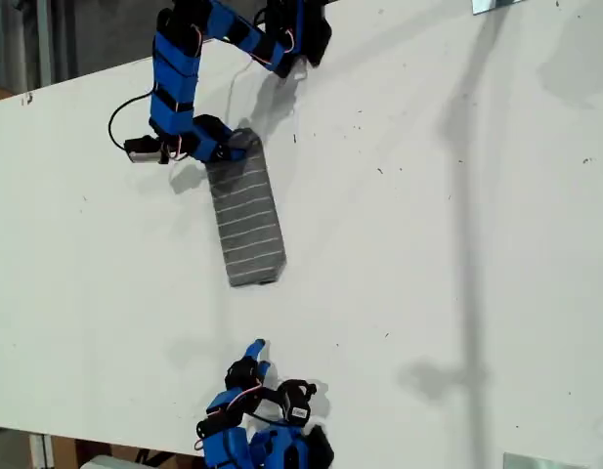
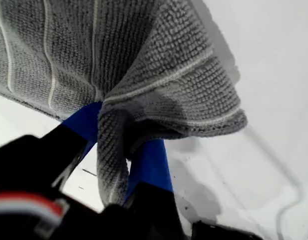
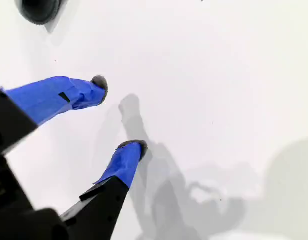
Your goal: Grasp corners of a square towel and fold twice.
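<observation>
White table [image 1: 428, 293] scuffed with small dark specks; long shadow across it (exterior view's right side)

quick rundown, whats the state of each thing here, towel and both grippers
towel: folded into a narrow strip, lying on the white table, one end bunched and lifted
my first gripper: shut on the towel, cloth pinched between its blue fingers
my second gripper: open, holding nothing, apart from the towel
</observation>
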Motion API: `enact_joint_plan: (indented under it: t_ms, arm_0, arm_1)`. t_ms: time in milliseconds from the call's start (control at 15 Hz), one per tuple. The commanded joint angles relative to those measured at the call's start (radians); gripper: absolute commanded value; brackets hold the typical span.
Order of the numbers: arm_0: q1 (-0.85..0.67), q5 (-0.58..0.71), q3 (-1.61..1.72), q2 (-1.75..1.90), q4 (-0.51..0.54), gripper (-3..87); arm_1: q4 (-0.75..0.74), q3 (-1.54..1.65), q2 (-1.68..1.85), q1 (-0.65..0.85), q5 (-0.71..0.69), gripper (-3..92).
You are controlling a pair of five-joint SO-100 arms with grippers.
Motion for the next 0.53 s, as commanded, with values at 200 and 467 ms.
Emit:
enact_joint_plan:
  t_ms: [200, 467]
  arm_0:
    - [-0.021, -0.021, 0.008, 0.008, -0.028, 20.5]
    - [-0.023, -0.035, 0.015, 0.009, -0.026, 20.3]
  arm_1:
    - [0.138, 0.101, 0.451, -0.169, 0.189, -0.1]
    - [0.314, -0.207, 0.499, -0.314, 0.196, -0.1]
